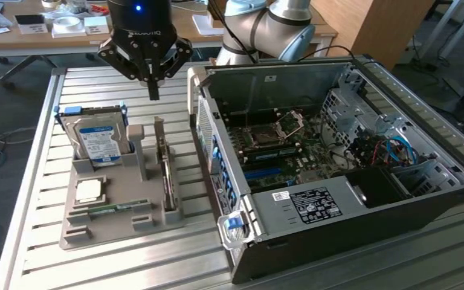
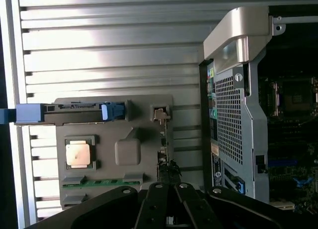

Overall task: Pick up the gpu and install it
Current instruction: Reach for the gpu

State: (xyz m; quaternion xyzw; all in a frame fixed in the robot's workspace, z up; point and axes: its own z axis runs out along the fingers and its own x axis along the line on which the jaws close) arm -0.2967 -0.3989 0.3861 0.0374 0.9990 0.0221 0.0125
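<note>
The gpu stands on its edge in a slot of the grey holder tray, its metal bracket end toward the back. In the wrist view the gpu appears edge-on along the tray side nearest the computer case. My gripper hangs above the far end of the card, apart from it, fingers shut together with nothing between them. The gripper's black linkage shows just over the card's edge.
The tray also holds an upright silver hard drive, a CPU and a RAM stick. The open computer case with its motherboard lies close beside the tray on the slatted metal table.
</note>
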